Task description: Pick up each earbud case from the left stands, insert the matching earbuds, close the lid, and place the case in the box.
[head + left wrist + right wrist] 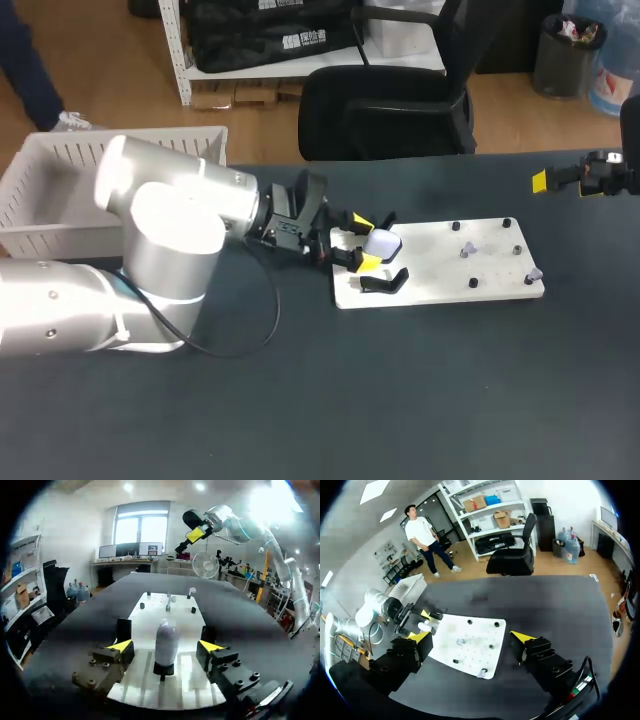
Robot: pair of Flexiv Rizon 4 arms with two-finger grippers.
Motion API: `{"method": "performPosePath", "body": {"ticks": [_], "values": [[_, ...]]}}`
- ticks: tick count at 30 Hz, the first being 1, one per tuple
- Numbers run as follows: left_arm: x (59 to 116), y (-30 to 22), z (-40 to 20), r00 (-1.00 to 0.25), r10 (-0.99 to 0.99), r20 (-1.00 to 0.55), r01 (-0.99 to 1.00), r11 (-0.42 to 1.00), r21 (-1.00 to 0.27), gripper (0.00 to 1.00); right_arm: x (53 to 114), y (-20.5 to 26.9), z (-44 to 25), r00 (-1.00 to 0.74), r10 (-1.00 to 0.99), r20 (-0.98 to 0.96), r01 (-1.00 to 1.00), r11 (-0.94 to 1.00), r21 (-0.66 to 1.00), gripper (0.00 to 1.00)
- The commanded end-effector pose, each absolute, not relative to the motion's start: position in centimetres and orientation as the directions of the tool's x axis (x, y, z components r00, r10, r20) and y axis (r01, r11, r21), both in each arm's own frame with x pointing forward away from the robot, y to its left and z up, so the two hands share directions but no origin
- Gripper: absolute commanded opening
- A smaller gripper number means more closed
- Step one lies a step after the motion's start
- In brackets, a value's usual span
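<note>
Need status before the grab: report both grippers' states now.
Left gripper: open, with one finger on each side of the earbud case, not touching it.
Right gripper: open, holding nothing.

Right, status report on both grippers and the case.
Left gripper open, fingers flanking earbud case, no contact. Case upright on stand. Right gripper open, empty, off to the side. Nothing blocking.

The left jaws stand apart, the upright earbud case between them, untouched.
</note>
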State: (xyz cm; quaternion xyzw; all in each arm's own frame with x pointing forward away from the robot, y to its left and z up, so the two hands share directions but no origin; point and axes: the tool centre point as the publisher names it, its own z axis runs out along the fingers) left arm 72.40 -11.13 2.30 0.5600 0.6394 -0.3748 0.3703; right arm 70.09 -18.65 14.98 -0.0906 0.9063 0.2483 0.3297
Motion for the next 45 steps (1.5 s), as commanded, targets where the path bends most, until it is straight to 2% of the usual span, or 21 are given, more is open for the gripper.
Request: {"method": "performPosePath", "body": {"ticks": [1,11,25,28,35,45], "values": [[72.86,-11.65,1.90,-0.105,0.445,-0.889,0.994,0.086,-0.074,0.78,70.08,-18.64,14.99,-0.767,-0.001,-0.642,-0.327,0.861,0.389,1.00],[73.10,-12.06,1.65,-0.111,0.441,-0.891,0.993,0.077,-0.086,0.60,70.08,-18.64,14.99,-0.767,-0.001,-0.642,-0.327,0.861,0.389,1.00],[73.21,-12.35,1.28,-0.121,0.442,-0.889,0.992,0.072,-0.100,0.51,70.08,-18.64,14.99,-0.767,-0.001,-0.642,-0.327,0.861,0.389,1.00],[73.19,-12.39,1.26,-0.122,0.442,-0.889,0.992,0.070,-0.101,0.46,70.08,-18.64,14.99,-0.767,-0.001,-0.642,-0.327,0.861,0.389,1.00],[73.17,-12.44,1.16,-0.123,0.445,-0.887,0.992,0.072,-0.102,0.44,70.08,-18.64,14.99,-0.767,-0.001,-0.642,-0.327,0.861,0.389,1.00],[73.09,-12.42,1.04,-0.125,0.445,-0.887,0.992,0.070,-0.105,0.28,70.08,-18.64,14.99,-0.767,-0.001,-0.642,-0.327,0.861,0.389,1.00]]}}
